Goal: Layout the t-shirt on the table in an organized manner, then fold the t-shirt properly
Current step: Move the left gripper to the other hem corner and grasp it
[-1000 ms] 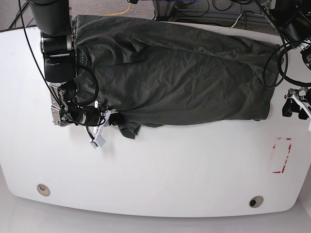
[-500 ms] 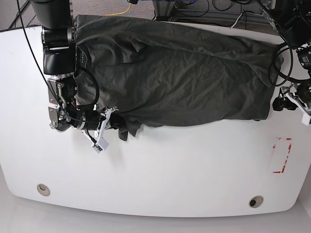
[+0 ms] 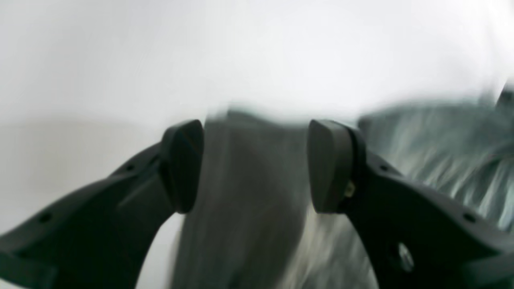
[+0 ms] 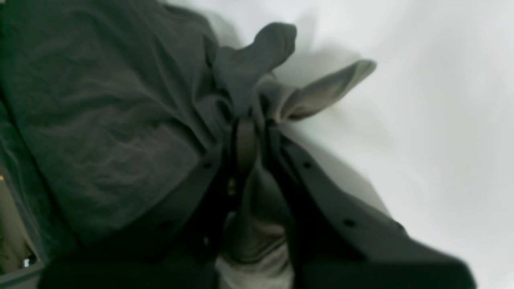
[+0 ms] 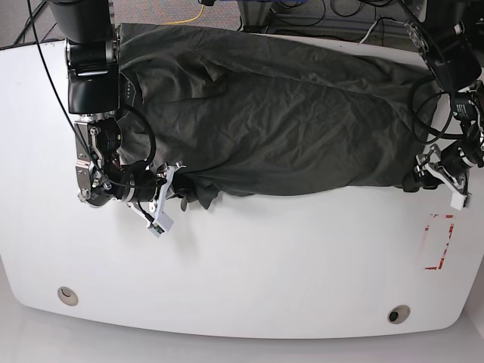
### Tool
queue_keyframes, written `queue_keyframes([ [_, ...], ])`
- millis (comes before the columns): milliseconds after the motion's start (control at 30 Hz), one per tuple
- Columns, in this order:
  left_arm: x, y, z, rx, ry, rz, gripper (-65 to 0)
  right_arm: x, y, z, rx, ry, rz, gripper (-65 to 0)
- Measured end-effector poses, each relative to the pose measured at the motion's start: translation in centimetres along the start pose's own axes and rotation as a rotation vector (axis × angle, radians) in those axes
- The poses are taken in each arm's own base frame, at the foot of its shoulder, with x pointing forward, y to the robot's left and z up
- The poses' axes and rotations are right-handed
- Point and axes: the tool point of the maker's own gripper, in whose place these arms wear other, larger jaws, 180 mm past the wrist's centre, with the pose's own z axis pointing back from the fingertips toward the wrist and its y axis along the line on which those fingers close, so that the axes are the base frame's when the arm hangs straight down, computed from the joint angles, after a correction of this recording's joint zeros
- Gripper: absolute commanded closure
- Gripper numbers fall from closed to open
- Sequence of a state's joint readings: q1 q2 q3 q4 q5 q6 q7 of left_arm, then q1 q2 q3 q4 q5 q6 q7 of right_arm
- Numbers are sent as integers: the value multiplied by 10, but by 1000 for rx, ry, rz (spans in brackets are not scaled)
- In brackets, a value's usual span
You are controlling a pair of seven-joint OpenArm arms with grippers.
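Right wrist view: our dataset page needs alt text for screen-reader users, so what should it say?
The right gripper is shut on a bunched fold at the edge of the dark charcoal t-shirt, with two flaps of cloth sticking out past its fingertips. The rest of the wrinkled shirt fills the left of the picture, and the white table fills the right.

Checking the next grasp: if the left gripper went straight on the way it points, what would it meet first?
Probably the t-shirt: the left gripper is open with dark cloth between its fingers, white table beyond. Blur hides depth.
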State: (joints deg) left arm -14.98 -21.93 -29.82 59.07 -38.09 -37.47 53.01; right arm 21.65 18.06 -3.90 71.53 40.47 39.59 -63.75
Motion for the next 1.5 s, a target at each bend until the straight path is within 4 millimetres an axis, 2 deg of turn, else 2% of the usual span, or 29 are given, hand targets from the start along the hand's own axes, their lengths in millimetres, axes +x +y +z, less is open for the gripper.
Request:
queue_keyframes([
  [200, 12, 7, -10, 19, -41, 74, -379, 11, 16, 12, -11, -39, 86, -8],
  [367, 22, -4, -27, 2, -22, 33, -379, 11, 25, 16, -11, -29, 125, -8],
  [500, 31, -11, -41, 11, 7, -13, -379, 3, 30, 15, -6, -21, 128, -8],
  [600, 33, -8, -46, 28, 28, -19, -379, -5, 32, 13, 0, -4, 119, -8],
  [867, 9, -2, -54, 41, 113, 1, -379, -14, 36, 9, 12, 7, 106, -8],
  [1067, -16, 3, -51, 42, 168, 10, -379, -15, 35, 11, 8, 11, 107, -8],
  [1500, -29, 4, -45, 20, 150, 38, -379, -15, 35, 11, 8, 11, 107, -8],
])
